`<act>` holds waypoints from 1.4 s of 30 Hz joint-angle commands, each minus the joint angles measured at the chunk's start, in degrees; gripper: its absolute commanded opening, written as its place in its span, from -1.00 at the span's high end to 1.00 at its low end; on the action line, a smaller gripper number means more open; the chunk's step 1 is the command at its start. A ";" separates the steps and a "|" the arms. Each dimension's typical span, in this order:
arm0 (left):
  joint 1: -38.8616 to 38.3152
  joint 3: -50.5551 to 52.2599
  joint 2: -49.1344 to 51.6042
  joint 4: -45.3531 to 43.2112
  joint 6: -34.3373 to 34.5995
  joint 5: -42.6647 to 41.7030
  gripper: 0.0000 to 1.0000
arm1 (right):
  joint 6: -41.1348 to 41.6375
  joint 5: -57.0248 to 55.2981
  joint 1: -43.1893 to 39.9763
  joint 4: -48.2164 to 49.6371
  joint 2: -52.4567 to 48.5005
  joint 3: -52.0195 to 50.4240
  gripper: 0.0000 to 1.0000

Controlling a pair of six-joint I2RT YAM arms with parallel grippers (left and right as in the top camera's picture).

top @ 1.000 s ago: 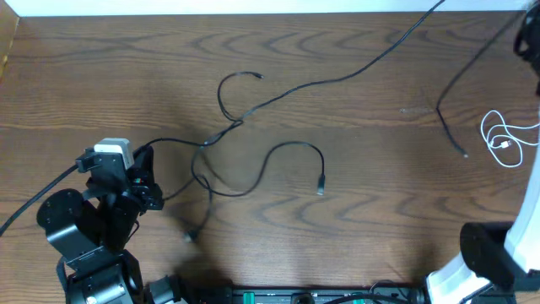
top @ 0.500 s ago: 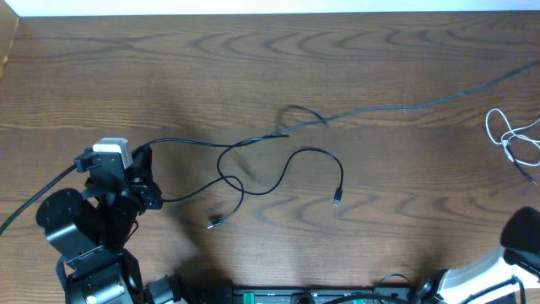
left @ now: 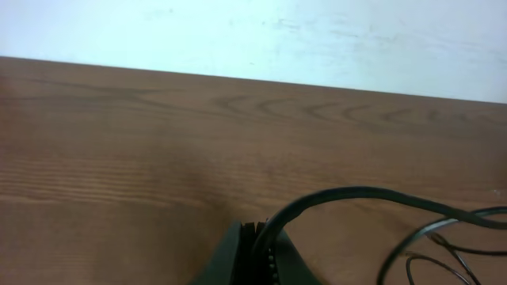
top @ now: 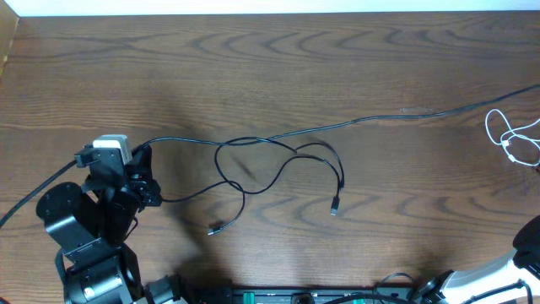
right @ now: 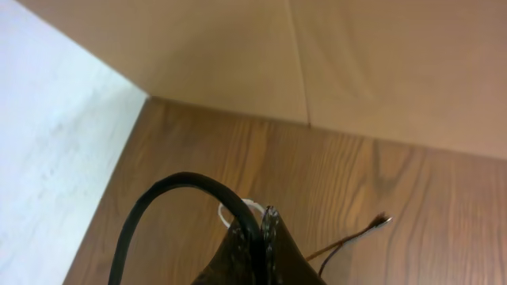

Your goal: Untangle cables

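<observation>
Anchoring by L pincer [left: 255,237], clenched on looped black cable [left: 356,192]; R pincer [right: 261,226] grasps long black cable [top: 396,116], stretched taut across table [top: 253,67], prob. to slide it free of the loops [top: 278,160].

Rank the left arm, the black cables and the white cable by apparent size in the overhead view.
1. black cables, widest spread.
2. left arm, bulkier but nearer the camera, so unsure against the cables.
3. white cable, smallest, partly cut off at the frame edge.
</observation>
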State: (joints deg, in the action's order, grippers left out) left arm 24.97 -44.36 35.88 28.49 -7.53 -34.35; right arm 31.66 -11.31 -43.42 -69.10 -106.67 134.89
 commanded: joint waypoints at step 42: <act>0.31 -0.35 1.49 -0.90 -3.13 -11.89 0.85 | -66.55 25.51 63.06 -12.92 -6.95 -3.69 -0.99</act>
State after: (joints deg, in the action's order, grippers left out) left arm 25.04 -44.36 37.41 27.86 -9.04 -46.37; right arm -26.96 14.98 17.32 -80.66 -110.87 131.41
